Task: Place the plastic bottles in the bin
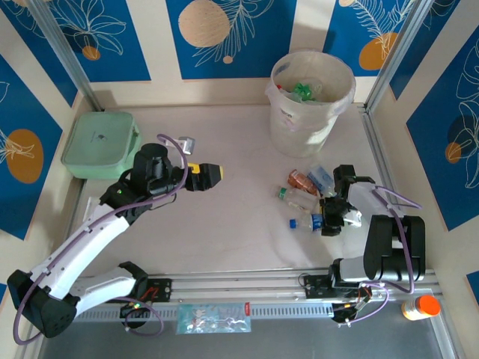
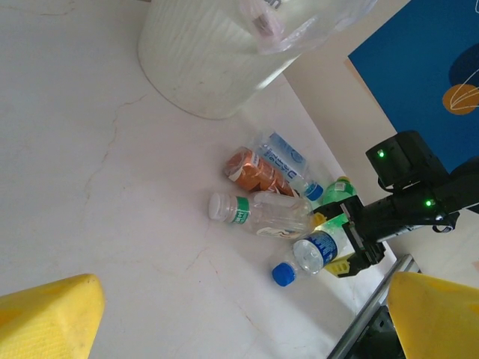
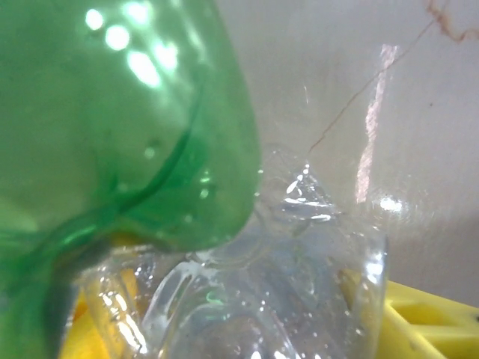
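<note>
The plastic bottles (image 1: 303,200) lay in a small heap on the bench (image 1: 224,224), right at my right pincer (image 1: 330,221). Between its yellow fingers (image 3: 426,314) sat the base of a clear blue-capped bottle (image 2: 310,254), with a green bottle (image 3: 112,112) pressed against it. I could not tell whether the jaws were actually clamped. Just beyond lay a green-labelled clear bottle (image 2: 262,213), an orange-brown bottle (image 2: 253,170) and a blue-labelled bottle (image 2: 284,161), all on their sides and close together. My left pincer (image 1: 217,173) hung wide and empty over the middle of the bench, well apart from the heap. The bin (image 1: 299,129) stood past the heap near the far wall, white and bag-lined, with green bottles already inside. Only a narrow gap lay between the heap and the bin. A pale green lidded box (image 1: 101,144) sat at the far left corner. An orange-capped bottle (image 1: 420,307) stood beyond the near rail on my right.
</note>
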